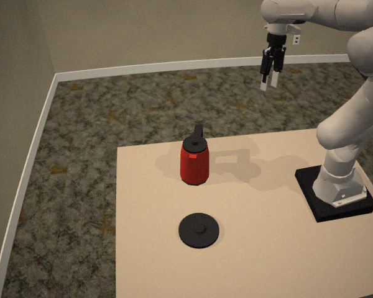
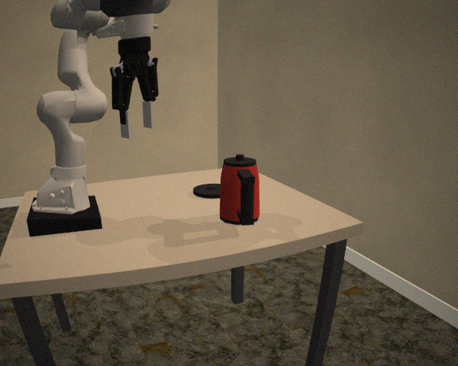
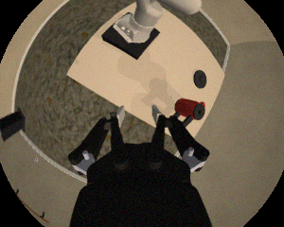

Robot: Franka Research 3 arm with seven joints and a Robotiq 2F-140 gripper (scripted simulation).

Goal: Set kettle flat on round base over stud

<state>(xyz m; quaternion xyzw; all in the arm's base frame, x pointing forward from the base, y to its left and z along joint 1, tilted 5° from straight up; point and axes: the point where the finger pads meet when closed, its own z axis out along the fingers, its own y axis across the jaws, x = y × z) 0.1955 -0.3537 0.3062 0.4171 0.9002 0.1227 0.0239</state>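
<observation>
The red kettle [image 1: 194, 163] [image 2: 231, 193] [image 3: 189, 108] with a black lid stands upright on the table, near its far edge. Its black handle [image 1: 198, 130] [image 2: 246, 197] faces away from the round base. The black round base [image 1: 186, 235] [image 2: 205, 191] [image 3: 199, 78] lies flat with its stud up, apart from the kettle and nearer the table's middle. My gripper [image 1: 268, 85] [image 2: 135, 129] [image 3: 138, 110] hangs high above the table, off to the side of the kettle towards the arm's mount. Its fingers point down, stand partly apart and hold nothing.
The light wooden table [image 1: 276, 240] [image 2: 142, 204] carries the arm's black mounting block [image 1: 321, 212] [image 2: 63, 224] at one side. The table's edges lie close to the kettle. Patterned floor and plain walls surround it.
</observation>
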